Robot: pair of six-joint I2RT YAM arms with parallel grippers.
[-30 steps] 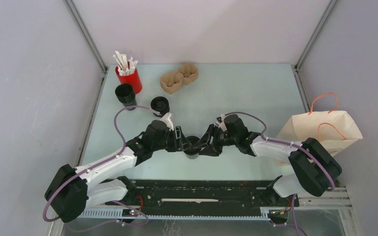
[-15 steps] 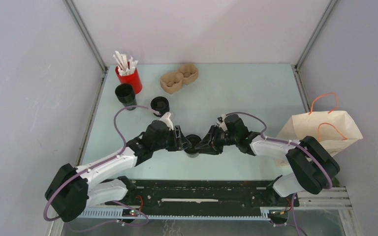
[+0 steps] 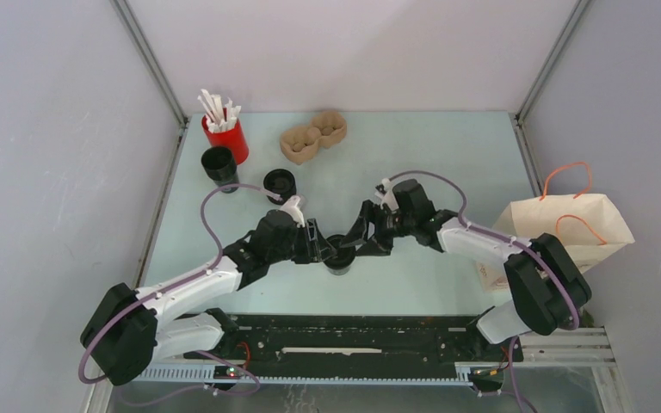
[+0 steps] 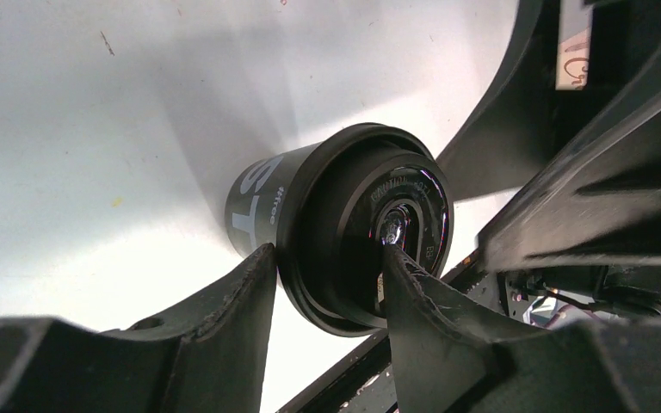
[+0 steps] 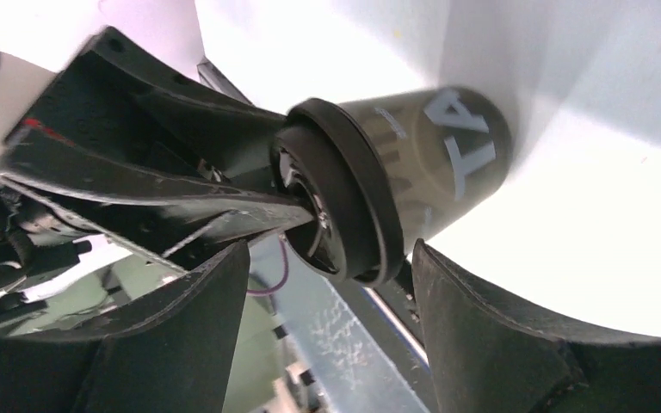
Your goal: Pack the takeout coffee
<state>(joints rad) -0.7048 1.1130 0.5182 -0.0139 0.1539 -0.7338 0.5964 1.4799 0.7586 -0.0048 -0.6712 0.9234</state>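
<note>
Cup [image 3: 337, 256] well left of bag [image 3: 568, 225]. Left gripper [image 4: 327, 258] pinches lid [image 4: 344, 219] rim. Right gripper [image 5: 331, 254] open around cup. Likely light, squashy: you grab wall softly, under lid.

**Right gripper opens and swings toward the far side**

The right gripper [image 3: 355, 243] has spread its jaws, which now stand clear on either side of the takeout coffee [image 5: 430, 163]. Its wrist has moved from just right of the cup toward the far side of the table [image 3: 447, 155]. The right forearm [image 3: 473, 244] has followed only slightly, still lying over the near left side of the pale paper bag.
</note>
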